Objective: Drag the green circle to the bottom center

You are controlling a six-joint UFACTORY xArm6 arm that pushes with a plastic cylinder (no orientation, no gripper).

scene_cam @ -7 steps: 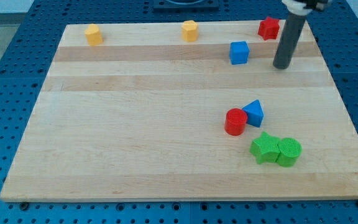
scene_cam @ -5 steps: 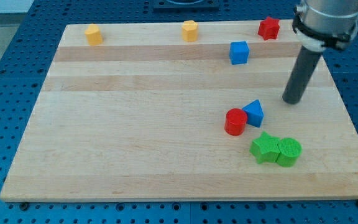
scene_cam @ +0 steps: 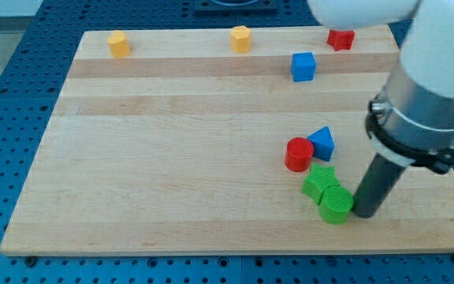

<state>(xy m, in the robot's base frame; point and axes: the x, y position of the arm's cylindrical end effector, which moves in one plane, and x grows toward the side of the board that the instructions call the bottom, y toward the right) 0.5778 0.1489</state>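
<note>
The green circle (scene_cam: 336, 204) lies near the view's bottom right of the wooden board (scene_cam: 172, 158). It touches the green star (scene_cam: 319, 181), which sits just up and left of it. My tip (scene_cam: 366, 214) rests on the board right against the green circle's right side. The arm's pale body covers the board's upper right.
A red cylinder (scene_cam: 298, 154) and a blue triangle (scene_cam: 321, 143) sit together just above the green star. A blue cube (scene_cam: 303, 66) lies further up. A red star (scene_cam: 340, 38), partly hidden by the arm, and two yellow blocks (scene_cam: 241, 38) (scene_cam: 117, 43) line the top edge.
My tip moved from the upper right down to the green circle's right side. The green circle and green star slid left; the circle now sits below the star.
</note>
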